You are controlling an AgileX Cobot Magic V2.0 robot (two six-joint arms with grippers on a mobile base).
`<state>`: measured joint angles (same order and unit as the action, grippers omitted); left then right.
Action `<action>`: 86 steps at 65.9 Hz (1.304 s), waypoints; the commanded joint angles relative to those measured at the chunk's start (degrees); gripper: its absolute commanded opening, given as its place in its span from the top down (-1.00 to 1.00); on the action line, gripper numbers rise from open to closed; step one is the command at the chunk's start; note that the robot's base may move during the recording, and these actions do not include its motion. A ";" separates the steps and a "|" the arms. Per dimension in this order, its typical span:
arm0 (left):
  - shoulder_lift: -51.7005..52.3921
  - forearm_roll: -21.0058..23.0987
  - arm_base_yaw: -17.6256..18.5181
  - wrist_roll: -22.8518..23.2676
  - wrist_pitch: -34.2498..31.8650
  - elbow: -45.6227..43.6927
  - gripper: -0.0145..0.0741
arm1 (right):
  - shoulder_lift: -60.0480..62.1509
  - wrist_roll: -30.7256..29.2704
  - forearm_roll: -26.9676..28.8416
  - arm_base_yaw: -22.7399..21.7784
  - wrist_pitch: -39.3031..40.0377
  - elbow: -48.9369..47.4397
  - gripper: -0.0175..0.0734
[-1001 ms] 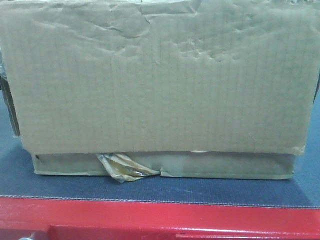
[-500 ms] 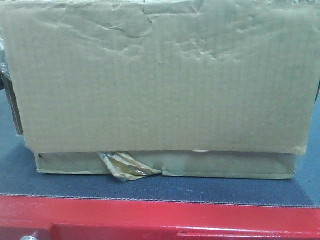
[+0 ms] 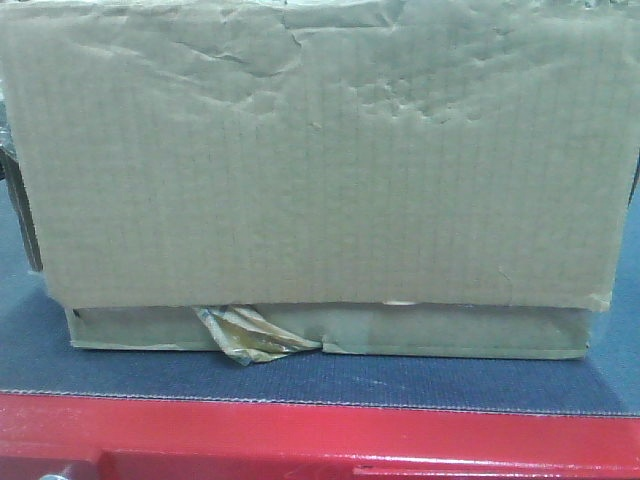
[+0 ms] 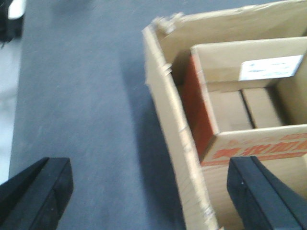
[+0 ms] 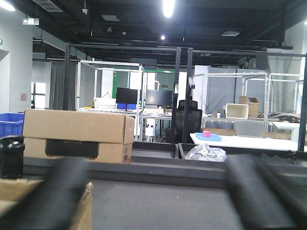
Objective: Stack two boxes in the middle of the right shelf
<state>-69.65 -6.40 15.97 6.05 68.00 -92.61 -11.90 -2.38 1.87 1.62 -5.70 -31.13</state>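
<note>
The big box (image 3: 320, 160) fills the front view, its dimpled face toward me. It rests on the thin flat box (image 3: 450, 332), which has crumpled tan tape (image 3: 250, 335). Both sit on a dark-topped table (image 3: 120, 375). My left gripper (image 4: 148, 196) is open above the big box's left wall (image 4: 168, 110), with one finger outside it and one over the box's inside. My right gripper (image 5: 163, 201) is open and blurred, with a cardboard edge (image 5: 88, 211) by its left finger. The right shelf is out of view.
A smaller open carton with orange print (image 4: 249, 143) sits inside the big box. The table has a red front frame (image 3: 320, 435). Far off in the right wrist view stand stacked cartons (image 5: 76, 136), a blue bin (image 5: 10, 124), racks and a plastic bag (image 5: 205, 153).
The whole front view shifted slightly and came back. Nothing else has visibly changed.
</note>
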 commanded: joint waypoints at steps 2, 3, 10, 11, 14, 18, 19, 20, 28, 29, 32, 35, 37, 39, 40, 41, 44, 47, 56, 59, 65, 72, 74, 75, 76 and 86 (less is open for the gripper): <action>1.06 4.33 -1.49 0.09 -2.07 2.95 -0.57 | -5.45 -0.13 0.10 0.37 -1.68 -5.05 -0.64; 1.06 4.73 -1.61 0.09 -2.07 3.26 -0.57 | -6.62 -0.13 0.10 0.37 -2.53 -6.29 -0.64; -0.06 5.75 -1.61 0.32 -1.38 3.45 -0.57 | -12.87 -0.13 0.10 1.73 -9.37 -13.79 -0.64; -0.34 5.76 -1.61 0.48 -1.38 3.45 -0.57 | -13.78 -0.13 0.10 2.08 -10.43 -14.86 -0.64; -0.96 5.98 -1.61 0.56 -1.09 3.45 -0.57 | -16.13 -0.13 0.10 3.24 -12.94 -17.57 -0.64; -2.09 5.98 -1.61 0.56 -0.03 3.45 -0.57 | -20.50 -0.13 0.10 5.07 -17.47 -22.63 -0.64; -2.38 5.98 -1.61 0.56 0.26 3.45 -0.57 | -21.44 -0.13 0.10 5.56 -18.54 -23.79 -0.64; -2.65 5.98 -1.61 0.56 0.57 3.45 -0.57 | -22.41 -0.13 0.10 6.31 -19.64 -24.94 -0.64; -5.42 5.98 -1.61 0.56 1.96 3.34 -0.57 | -31.33 -0.13 0.10 10.78 -29.36 -35.03 -0.64; -5.76 5.98 -1.61 0.56 1.96 3.18 -0.57 | -32.91 -0.13 0.10 11.29 -31.11 -36.83 -0.64; -7.08 5.98 -1.61 0.56 1.96 2.96 -0.57 | -36.02 -0.13 0.10 12.77 -34.55 -40.43 -0.64; -8.55 6.08 -1.61 0.56 1.96 2.07 -0.57 | -40.40 -0.13 0.10 14.57 -39.19 -45.09 -0.64; -9.63 6.40 -1.61 0.56 1.96 1.51 -0.57 | -42.60 -0.13 0.10 15.39 -41.60 -47.41 -0.64; -10.72 6.40 -1.61 0.56 1.96 0.65 -0.57 | -45.40 -0.13 0.10 16.36 -44.58 -50.22 -0.64; -11.16 6.40 -1.61 0.56 1.96 0.23 -0.57 | -46.50 -0.13 0.10 16.88 -45.77 -51.30 -0.64; -11.80 6.40 -1.61 0.56 1.96 -0.43 -0.57 | -48.08 -0.13 0.10 17.19 -47.57 -52.93 -0.64; -13.02 7.36 -1.61 0.56 1.96 -1.96 -0.57 | -51.80 -0.13 0.10 18.15 -51.60 -56.00 -0.64; -14.41 8.04 -1.61 0.56 1.96 -3.37 -0.57 | -54.79 -0.13 0.10 18.64 -54.66 -59.12 -0.64; -18.05 9.20 -1.49 0.56 1.96 -6.82 -0.57 | -63.33 -0.13 0.10 18.95 -63.94 -65.36 -0.64; -19.16 9.63 -1.49 0.56 1.96 -7.37 -0.57 | -66.14 -0.13 0.10 18.95 -64.26 -66.72 -0.64; -21.54 10.14 -1.49 0.56 1.96 -7.47 -0.57 | -70.07 0.90 0.10 18.95 -64.26 -67.68 -0.64; -24.45 10.82 -1.49 0.56 1.96 -7.47 -0.57 | -74.00 2.01 0.10 18.95 -64.26 -67.68 -0.64; -25.16 11.11 -1.49 0.56 1.96 -7.47 -0.57 | -75.19 2.38 0.10 18.95 -64.26 -67.68 -0.64; -25.55 11.27 -1.40 0.56 1.96 -7.47 -0.57 | -75.67 2.38 0.10 18.95 -64.26 -67.68 -0.64; -26.06 11.28 -1.40 0.56 1.96 -7.47 -0.57 | -76.15 2.38 0.10 18.95 -64.26 -67.68 -0.64; -28.64 11.53 -1.13 0.56 1.96 -7.47 -0.57 | -80.41 2.38 0.10 18.95 -64.26 -67.68 -0.64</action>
<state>-97.42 4.19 14.73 6.16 70.22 -99.61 -90.64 0.00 2.15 20.53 -70.01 -98.27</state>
